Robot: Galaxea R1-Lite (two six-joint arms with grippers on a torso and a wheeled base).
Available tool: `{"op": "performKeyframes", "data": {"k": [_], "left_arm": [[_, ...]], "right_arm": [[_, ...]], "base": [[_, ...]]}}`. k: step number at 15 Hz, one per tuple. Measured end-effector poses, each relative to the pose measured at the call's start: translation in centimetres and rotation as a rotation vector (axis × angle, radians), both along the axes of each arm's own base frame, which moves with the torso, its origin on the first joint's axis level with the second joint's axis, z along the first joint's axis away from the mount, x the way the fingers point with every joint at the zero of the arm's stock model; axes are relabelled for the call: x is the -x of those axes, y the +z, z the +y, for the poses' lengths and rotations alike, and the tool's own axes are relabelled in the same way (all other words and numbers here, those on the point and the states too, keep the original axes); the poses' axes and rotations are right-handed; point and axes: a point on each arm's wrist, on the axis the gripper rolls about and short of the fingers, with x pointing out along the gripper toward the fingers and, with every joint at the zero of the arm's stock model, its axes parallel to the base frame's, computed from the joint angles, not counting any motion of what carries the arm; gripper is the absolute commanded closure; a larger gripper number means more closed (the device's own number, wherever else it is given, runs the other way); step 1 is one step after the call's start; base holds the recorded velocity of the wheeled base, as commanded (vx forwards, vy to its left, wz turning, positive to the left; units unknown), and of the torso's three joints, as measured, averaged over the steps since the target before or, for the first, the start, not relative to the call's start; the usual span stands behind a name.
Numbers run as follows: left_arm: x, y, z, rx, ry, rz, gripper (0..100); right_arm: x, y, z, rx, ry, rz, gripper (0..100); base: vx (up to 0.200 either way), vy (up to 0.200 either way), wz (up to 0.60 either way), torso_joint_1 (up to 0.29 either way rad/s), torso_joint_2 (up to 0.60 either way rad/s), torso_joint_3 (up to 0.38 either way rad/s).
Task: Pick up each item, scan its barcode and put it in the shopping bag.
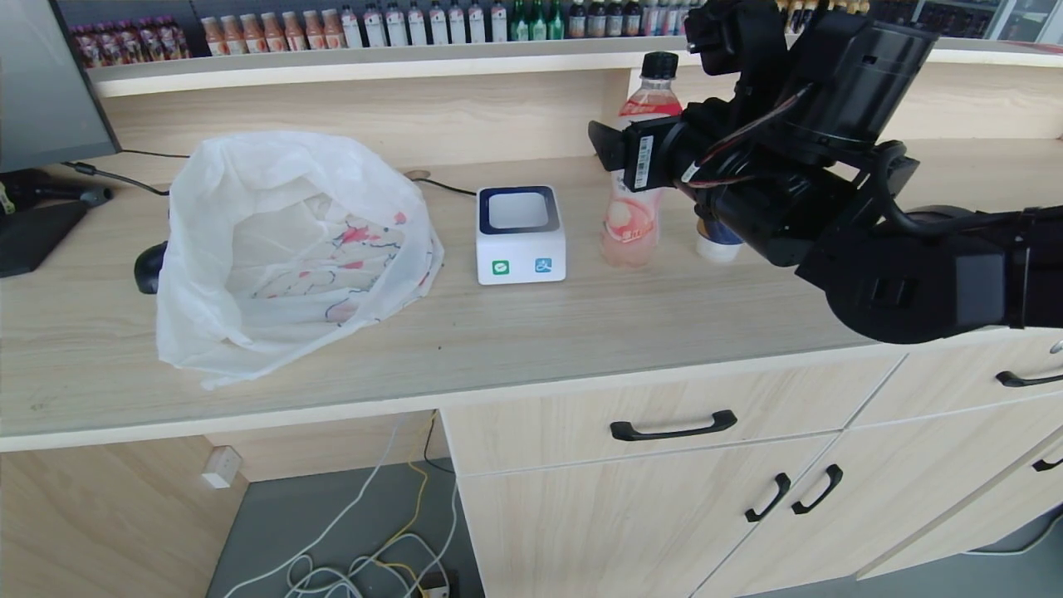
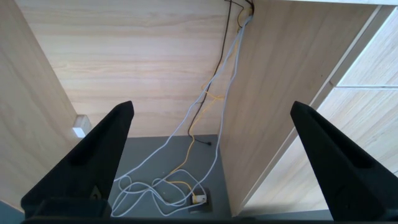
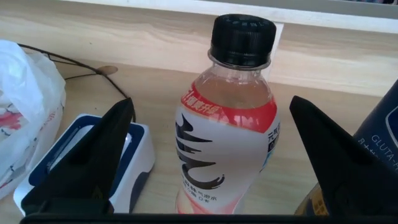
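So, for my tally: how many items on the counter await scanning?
2: a pink bottle right of the scanner, and a small white-and-blue container beside it, partly behind the right arm, which may hide more.

Right gripper (image 3: 211, 102) spread wide, raised forward; left gripper (image 2: 211, 106) spread wide, held low.

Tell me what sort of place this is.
Probably a shop checkout: a scanner sits on a wooden counter beside an open shopping bag, and rows of bottled drinks line the shelf behind.
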Motion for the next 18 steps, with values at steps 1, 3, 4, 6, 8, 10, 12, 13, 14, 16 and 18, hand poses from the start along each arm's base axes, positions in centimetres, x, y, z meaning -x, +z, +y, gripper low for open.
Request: {"op": "performKeyframes", "data": {"k": [1,3,4,6,8,10,12,13,14,16,18], "left_arm": [[0.0,0.0,0.0,0.000,0.000,0.000,0],[0.0,0.0,0.0,-0.001,0.000,0.000,0],[0.0,0.0,0.0,-0.001,0.000,0.000,0],[0.0,0.0,0.0,0.000,0.000,0.000,0],[0.0,0.0,0.0,-0.001,0.000,0.000,0],[0.0,0.0,0.0,0.000,0.000,0.000,0],[0.0,0.0,0.0,0.000,0.000,0.000,0],[0.0,0.0,0.0,0.000,0.000,0.000,0],[0.0,0.0,0.0,0.000,0.000,0.000,0],[0.0,0.0,0.0,-0.001,0.000,0.000,0],[0.0,0.0,0.0,0.000,0.000,0.000,0]], "right_arm": [[-0.3,-0.1,-0.1,0.000,-0.005,0.002,0],[-0.7,-0.3,-0.1,-0.002,-0.009,0.004,0],[-0.9,-0.4,0.0,-0.007,-0.009,0.005,0],[-1.3,-0.4,0.1,-0.016,-0.010,0.004,0],[-1.6,-0.7,0.4,-0.015,-0.008,0.006,0],[-1.8,-1.0,0.5,-0.024,-0.007,0.014,0],[-2.1,-1.1,0.5,-0.035,-0.007,0.017,0],[-2.3,-1.1,0.5,-0.037,-0.009,0.015,0],[-2.4,-1.1,0.6,-0.037,-0.008,0.015,0],[-2.7,-1.3,0.8,-0.037,-0.009,0.014,0],[-3.0,-1.3,1.0,-0.039,-0.011,0.011,0]], "base": [[0.000,0.000,0.00,0.000,0.00,0.000],[0.000,0.000,0.00,0.000,0.00,0.000],[0.000,0.000,0.00,0.000,0.00,0.000],[0.000,0.000,0.00,0.000,0.00,0.000],[0.000,0.000,0.00,0.000,0.00,0.000],[0.000,0.000,0.00,0.000,0.00,0.000],[0.000,0.000,0.00,0.000,0.00,0.000],[0.000,0.000,0.00,0.000,0.00,0.000],[0.000,0.000,0.00,0.000,0.00,0.000],[0.000,0.000,0.00,0.000,0.00,0.000],[0.000,0.000,0.00,0.000,0.00,0.000]]}}
